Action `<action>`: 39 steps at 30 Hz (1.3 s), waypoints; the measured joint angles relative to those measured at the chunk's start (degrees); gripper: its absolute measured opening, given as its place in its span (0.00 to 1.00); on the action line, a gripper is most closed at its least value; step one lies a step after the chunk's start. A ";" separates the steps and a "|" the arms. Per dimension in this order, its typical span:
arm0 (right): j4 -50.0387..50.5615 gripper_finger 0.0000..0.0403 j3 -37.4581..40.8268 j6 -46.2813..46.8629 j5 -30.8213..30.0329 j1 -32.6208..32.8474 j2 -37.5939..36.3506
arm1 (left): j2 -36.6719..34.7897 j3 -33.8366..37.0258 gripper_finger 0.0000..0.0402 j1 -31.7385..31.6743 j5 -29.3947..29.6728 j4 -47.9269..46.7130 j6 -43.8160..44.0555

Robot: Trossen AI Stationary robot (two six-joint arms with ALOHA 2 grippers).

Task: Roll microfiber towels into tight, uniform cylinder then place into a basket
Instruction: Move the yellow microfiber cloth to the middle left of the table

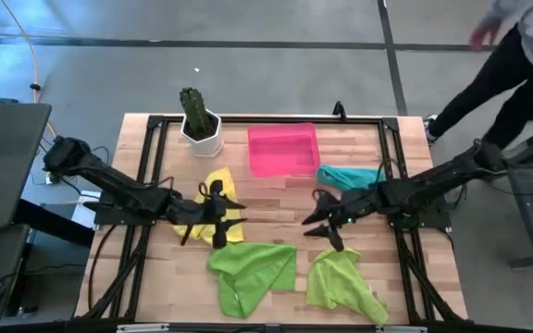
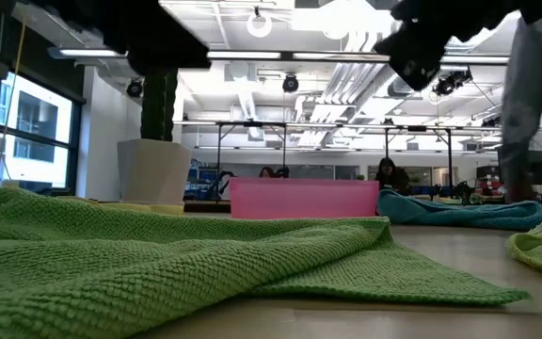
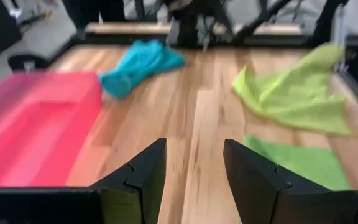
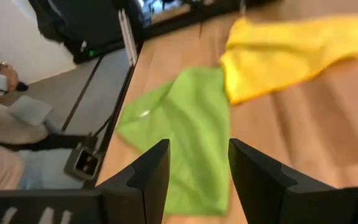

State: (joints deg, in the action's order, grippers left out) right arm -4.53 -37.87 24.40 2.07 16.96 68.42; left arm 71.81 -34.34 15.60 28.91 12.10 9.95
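A yellow towel [image 1: 220, 194] lies crumpled left of centre. Two lime green towels lie near the table's near edge, one at the left [image 1: 253, 268] and one at the right [image 1: 340, 277]. A teal towel [image 1: 350, 176] lies beside the pink basket [image 1: 283, 148] at the far side. My left gripper [image 1: 232, 215] hovers open over the yellow towel's right edge. My right gripper [image 1: 317, 220] hovers open above bare wood, between the teal towel and the right green one. Both are empty. The left wrist view shows the basket [image 3: 36, 130], the teal towel [image 3: 138, 65] and a green towel [image 3: 291, 93].
A white pot with a green cactus [image 1: 200, 125] stands at the far left, next to the basket. A black frame [image 1: 266, 118] runs round the table. A person [image 1: 507, 65] stands beyond the far right corner. Bare wood [image 1: 276, 208] lies between the grippers.
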 joint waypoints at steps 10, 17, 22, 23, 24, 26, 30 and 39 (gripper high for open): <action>4.26 0.39 0.00 15.57 8.53 8.12 6.06 | 9.95 0.02 0.37 0.39 -5.80 1.70 12.79; 4.38 0.39 0.00 29.52 15.44 13.70 11.87 | 14.33 0.04 0.37 0.39 -8.17 6.25 16.66; 5.65 0.39 0.00 31.09 17.13 15.47 17.18 | 14.95 0.02 0.37 0.39 -8.17 7.95 16.97; 6.25 0.39 0.00 31.13 17.53 15.53 17.97 | 14.93 0.02 0.37 0.39 -8.17 8.07 16.98; 6.50 0.39 0.00 31.11 17.98 15.53 18.73 | 14.93 0.02 0.37 0.39 -8.17 8.06 16.97; 6.85 0.39 0.00 31.06 18.11 15.53 19.75 | 14.91 0.02 0.37 0.39 -8.16 8.30 16.86; 6.78 0.39 0.00 28.86 18.09 15.53 19.09 | 14.86 0.02 0.37 0.39 -7.20 4.87 12.63; 6.66 0.39 0.00 25.49 15.17 15.37 17.31 | 15.16 0.02 0.37 -5.28 0.03 -18.71 18.52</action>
State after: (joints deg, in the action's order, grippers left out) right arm 2.13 -37.87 49.89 17.24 32.32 85.73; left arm 86.97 -34.33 10.33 28.94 -6.61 28.47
